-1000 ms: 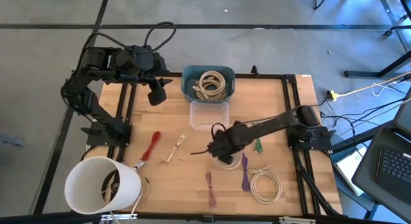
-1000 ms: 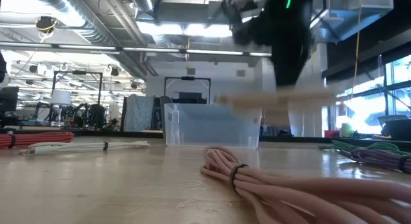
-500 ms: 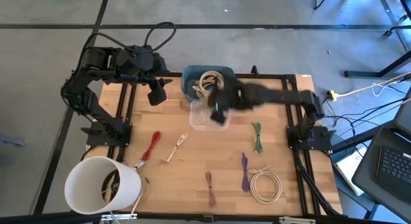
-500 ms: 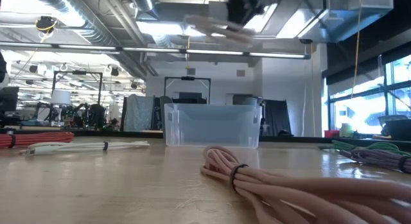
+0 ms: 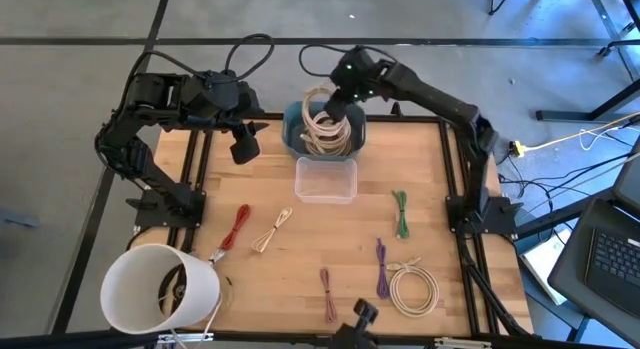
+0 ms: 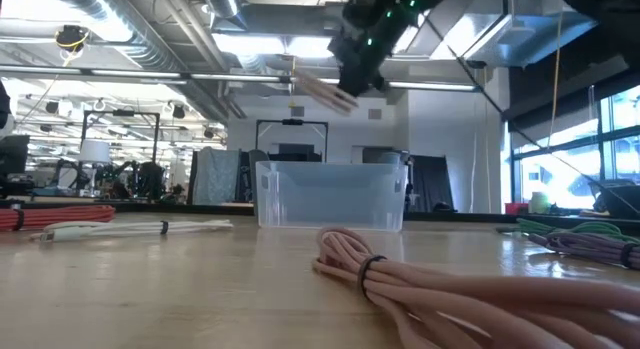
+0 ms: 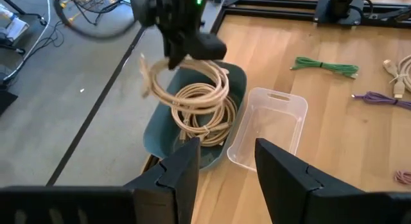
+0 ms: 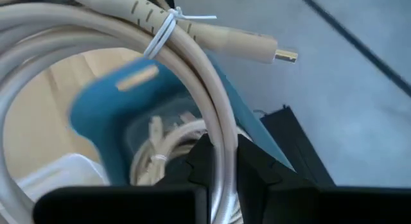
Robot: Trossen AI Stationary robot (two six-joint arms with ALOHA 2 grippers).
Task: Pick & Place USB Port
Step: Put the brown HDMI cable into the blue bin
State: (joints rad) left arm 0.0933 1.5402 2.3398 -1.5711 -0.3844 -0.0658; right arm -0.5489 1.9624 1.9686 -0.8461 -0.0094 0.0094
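My right gripper (image 5: 340, 97) hovers at the table's far edge over the blue bin (image 5: 292, 139), shut on a cream coiled USB cable (image 5: 318, 114). The left wrist view shows that coil (image 7: 183, 83) hanging under the right gripper (image 7: 186, 38), above other cream cables lying in the bin (image 7: 160, 131). In the right wrist view the coil's plug (image 8: 276, 54) and zip tie (image 8: 167, 25) show. My left gripper (image 5: 243, 144) waits open at the table's far left; its fingers are apart in its own view (image 7: 226, 166). My right gripper pinches the coil's loop (image 8: 221, 131) between its two fingers, which lie across the strands. The coil is lifted clear and hangs tilted below the fingers over the blue bin (image 8: 109, 115). The plug end sticks out to one side (image 6: 320, 89).
A clear box (image 5: 326, 179) stands just nearer than the bin. Tied cables lie on the table: red (image 5: 236, 227), cream (image 5: 272, 229), green (image 5: 401, 214), purple (image 5: 381, 269) and pink (image 5: 329, 292), plus a cream coil (image 5: 413, 287). A white bucket (image 5: 160, 289) sits at the near left corner.
My right gripper has risen from the table's near middle with the cream coil, passed over the clear box and swung to the far edge above the blue bin. The coil has gone from the tabletop to hanging clear in the air.
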